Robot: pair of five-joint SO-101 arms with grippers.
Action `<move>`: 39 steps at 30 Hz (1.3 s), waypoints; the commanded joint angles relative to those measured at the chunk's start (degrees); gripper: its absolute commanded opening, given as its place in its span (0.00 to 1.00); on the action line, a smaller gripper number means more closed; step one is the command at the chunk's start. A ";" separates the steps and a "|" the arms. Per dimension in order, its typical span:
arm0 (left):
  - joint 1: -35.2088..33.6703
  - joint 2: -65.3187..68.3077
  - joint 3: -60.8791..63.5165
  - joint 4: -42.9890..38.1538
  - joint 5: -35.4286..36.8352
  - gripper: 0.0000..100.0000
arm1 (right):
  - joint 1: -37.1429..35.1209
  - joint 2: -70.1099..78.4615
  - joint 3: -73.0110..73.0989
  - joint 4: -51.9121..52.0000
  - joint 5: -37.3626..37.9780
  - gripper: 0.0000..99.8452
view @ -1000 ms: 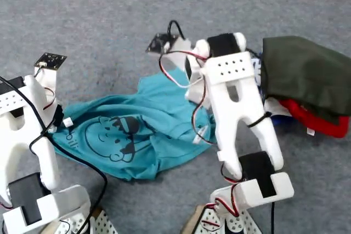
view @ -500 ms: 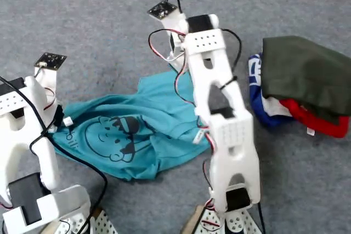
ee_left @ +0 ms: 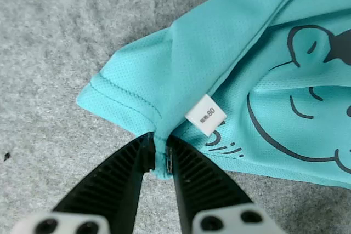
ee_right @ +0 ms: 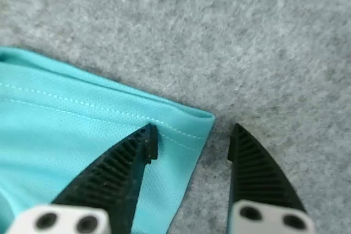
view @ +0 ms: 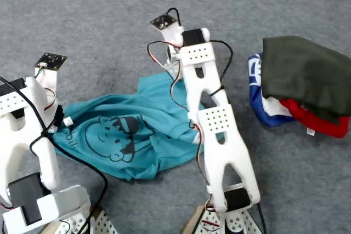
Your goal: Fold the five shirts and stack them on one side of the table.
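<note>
Hem of shirt (ee_left: 247,53) sits pinched in my left hand (ee_left: 159,149); open right hand (ee_right: 194,138) should straddle the corner squarely before closing.

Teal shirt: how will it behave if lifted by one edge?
Probably floppy: the teal shirt lies rumpled, so it should sag from the left end effector. Likely light: thin mesh weave. Might slip: only the hem is pinched.

The fixed camera up high looks down over the whole grey desk (view: 109,20). The left wrist camera stares down past the left pincer (ee_left: 159,154) and the right wrist camera past the right pincer (ee_right: 192,143), both very close. All three views share the teal shirt (view: 131,135), each wrist view catching one corner.
</note>
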 commanded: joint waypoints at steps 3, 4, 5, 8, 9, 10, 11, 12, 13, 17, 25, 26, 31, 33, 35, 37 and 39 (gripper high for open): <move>0.35 -0.31 -0.09 -0.53 -0.09 0.02 | -0.31 -0.04 -2.95 0.09 -0.44 0.18; 0.35 -0.31 -0.09 -0.53 -0.09 0.02 | -0.31 -0.04 -2.95 0.09 -0.44 0.14; 0.35 -0.31 -0.09 -0.53 -0.09 0.02 | -0.22 -0.04 -2.95 0.09 -0.44 0.09; 0.35 -0.31 -0.09 -0.53 -0.09 0.02 | -0.22 0.04 -3.30 -0.09 -0.35 0.01; 0.35 -0.31 -0.09 -0.53 -0.09 0.02 | -0.22 0.04 -3.21 -0.35 -0.70 0.02; 0.35 -0.31 -0.09 -0.53 -0.09 0.02 | -0.22 -0.04 -3.21 -0.35 -0.70 0.03; 0.35 -0.31 -0.09 -0.53 -0.09 0.02 | -0.22 -0.04 -3.30 -0.35 -0.70 0.02; 0.35 -0.31 -0.09 -0.53 -0.09 0.02 | -0.22 -0.04 -3.30 -0.35 -0.70 0.02; 0.35 -0.31 -0.09 -0.53 -0.09 0.02 | -0.22 -0.04 -3.30 -0.26 -0.62 0.02; 0.35 -0.31 -0.09 -0.53 -0.09 0.02 | -0.22 -0.84 -4.09 1.41 -0.44 0.02; 1.05 -0.75 -1.41 -0.53 4.66 0.02 | -1.01 -16.57 -7.96 2.02 -3.25 0.00; 1.14 -0.75 -1.85 -0.53 5.71 0.02 | -1.27 -19.30 -7.60 2.02 -3.25 0.00; 0.70 -0.92 -6.77 -0.09 14.95 0.02 | -1.10 -32.13 -7.60 2.02 -3.25 0.00; 0.18 -1.10 -9.49 1.41 19.25 0.02 | -1.45 -37.23 -7.60 2.02 -3.25 0.00; -1.32 -2.68 -12.92 5.01 21.01 0.02 | -1.80 -42.68 -7.69 2.02 -3.16 0.00; -3.34 -5.93 -16.26 8.18 21.01 0.02 | -1.80 -48.57 -7.69 2.02 -2.20 0.00; -5.54 -10.51 -19.69 10.46 21.01 0.02 | -1.98 -54.55 -7.69 2.02 0.62 0.00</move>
